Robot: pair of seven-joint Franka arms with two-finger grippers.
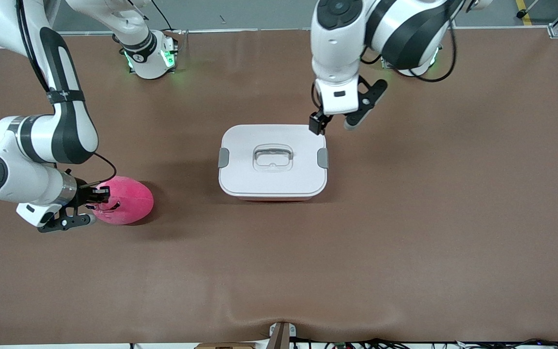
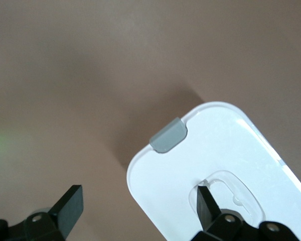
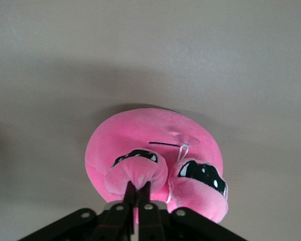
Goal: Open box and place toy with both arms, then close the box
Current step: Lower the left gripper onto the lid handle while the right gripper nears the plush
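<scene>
Pinching one soft bulge of the toy [image 1: 126, 199] with the right claw [image 1: 100, 195], fingers shut tight on the plush (a small bite, by the look of the right wrist view), toy resting on the surface [image 1: 405, 252] toward the right arm's end, well apart from the box [image 1: 273, 162] and a little nearer the front camera. Hovering the left claw [image 1: 333, 121] wide open and empty over the corner of the box toward the left arm's end, farthest from the front camera, just beside the grey clip [image 1: 323, 158], lid [image 1: 240, 145] still shut. Best, probably, lifting the toy slowly and straight up, since so shallow a pinch on soft fabric may be slipping; freeing both clips before raising the lid. Lying as a rounded blob, long axis running roughly along the surface's length, eyed end facing the right claw, plain rounded end pointing toward the box.
</scene>
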